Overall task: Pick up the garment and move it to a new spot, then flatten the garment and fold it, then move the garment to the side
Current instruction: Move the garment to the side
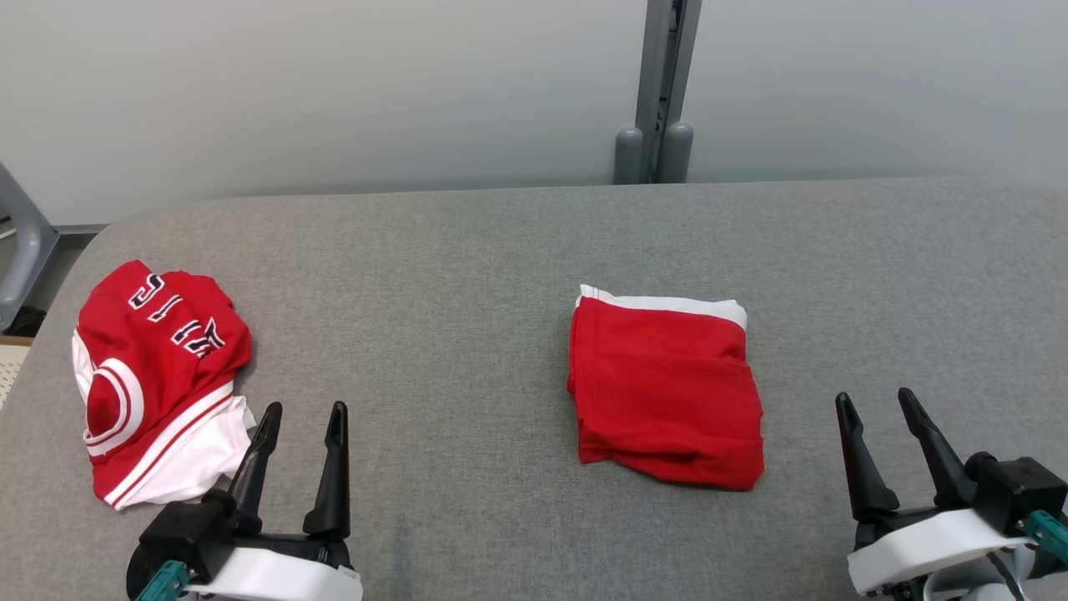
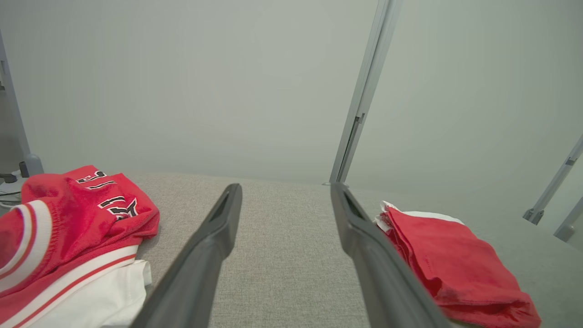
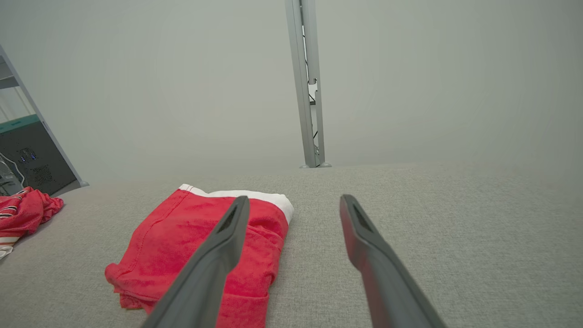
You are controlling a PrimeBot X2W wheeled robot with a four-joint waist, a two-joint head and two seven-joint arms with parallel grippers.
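Observation:
A red garment (image 1: 667, 392) with a white edge lies folded in a neat rectangle on the grey table (image 1: 467, 275), right of centre; it is also in the left wrist view (image 2: 455, 264) and the right wrist view (image 3: 182, 241). A second garment, a crumpled red and white jersey (image 1: 158, 376) with dark lettering, lies at the table's left end (image 2: 68, 237). My left gripper (image 1: 305, 409) is open and empty at the front left, just right of the jersey (image 2: 286, 187). My right gripper (image 1: 874, 397) is open and empty at the front right, to the right of the folded garment (image 3: 294, 199).
A grey upright post (image 1: 659, 92) stands behind the table's far edge against a pale wall. A grey frame part (image 1: 21, 242) sits beyond the table's left end. Bare fabric surface stretches between the two garments and along the right side.

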